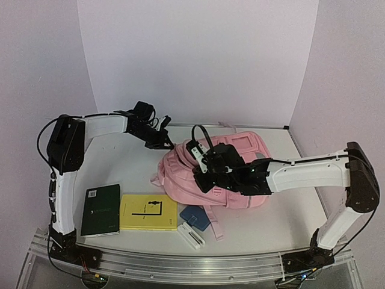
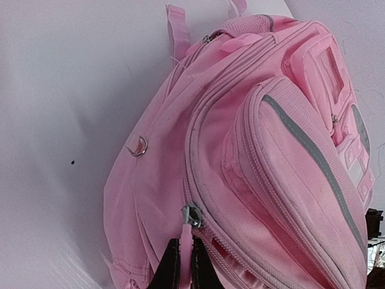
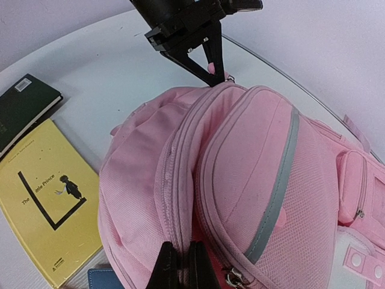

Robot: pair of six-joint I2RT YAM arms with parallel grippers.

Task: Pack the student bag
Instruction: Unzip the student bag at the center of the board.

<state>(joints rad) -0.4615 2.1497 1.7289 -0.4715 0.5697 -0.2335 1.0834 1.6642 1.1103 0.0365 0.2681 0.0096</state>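
Nearest, in front of the student bag on the white tabletop: a dark green book, a yellow book titled The Little Prince, a small blue item and a white oblong item, all lying flat in a loose row. Just behind them, in the middle of the tabletop, the pink bag itself, front pockets up, grey reflective strips catching the light, one strap trailing beside the blue item.

Reaching in from the right of the bag: the right arm, lower link rising steeply from its base, elbow bent high, white forearm stretched almost level and leftward over the bag's near side. Right jaws all but closed, black fingertips nipping a fold of pink fabric beside the bag's main zip seam.

Farther back, to the left of the bag: the left arm, standing tall from its base, folded sharply at the elbow, forearm running level and rightward to the bag's far left end. Left jaws pressed almost together, tips angled down at the bag, clamping the pink zip pull hanging from the metal slider of the main zip, with a strip of red lining showing just beside the slider.
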